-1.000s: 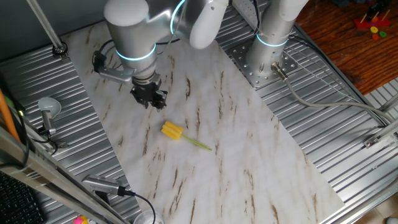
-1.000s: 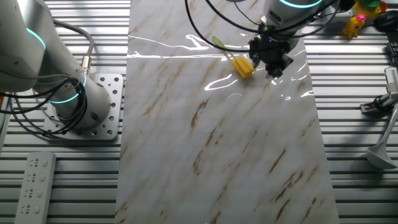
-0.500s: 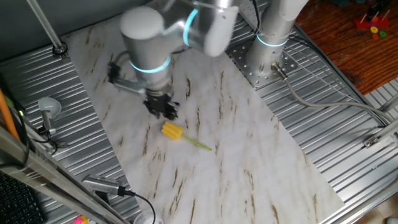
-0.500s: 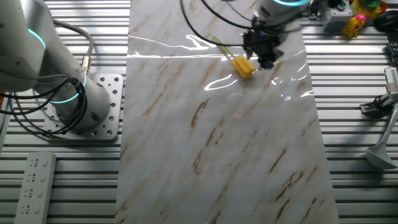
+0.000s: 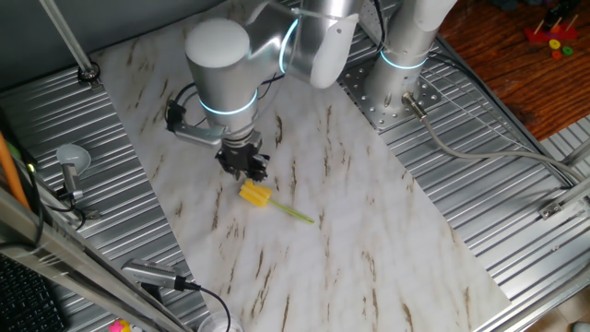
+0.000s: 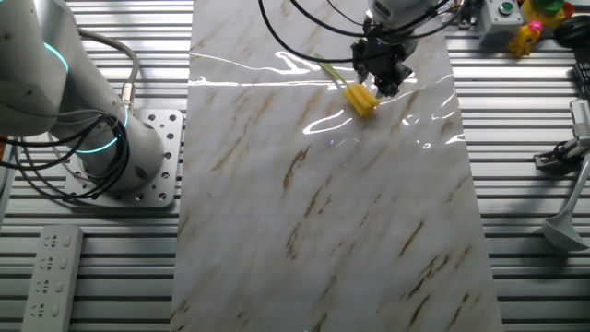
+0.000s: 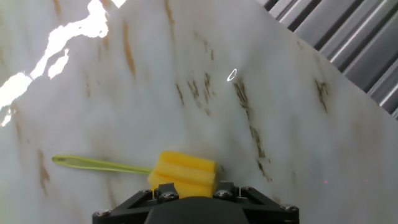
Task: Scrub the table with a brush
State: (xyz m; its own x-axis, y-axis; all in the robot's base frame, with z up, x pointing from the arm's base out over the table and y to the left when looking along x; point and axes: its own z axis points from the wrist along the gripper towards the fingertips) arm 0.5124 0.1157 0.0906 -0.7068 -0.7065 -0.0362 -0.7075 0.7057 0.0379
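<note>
The brush (image 5: 255, 195) lies flat on the white marble-patterned table (image 5: 369, 231), its yellow bristle head toward my gripper and its thin yellow-green handle pointing away to the lower right. My gripper (image 5: 244, 170) hangs just up-left of the head, open and holding nothing. In the other fixed view the brush (image 6: 361, 100) sits just below the gripper (image 6: 382, 79) at the far end of the table (image 6: 323, 231). In the hand view the bristle head of the brush (image 7: 183, 173) lies right at the gripper (image 7: 194, 190), with the handle running left over the table (image 7: 155, 74).
My arm's base (image 5: 396, 83) stands bolted at the table's far right edge. Ribbed grey metal panels (image 5: 516, 203) flank the marble on both sides. Small tools (image 5: 69, 166) lie on the left panel, a power strip and colourful toys (image 6: 530, 32) on the others.
My gripper has travelled across the marble toward the brush and lowered, ending right at the bristle head. The brush has not moved.
</note>
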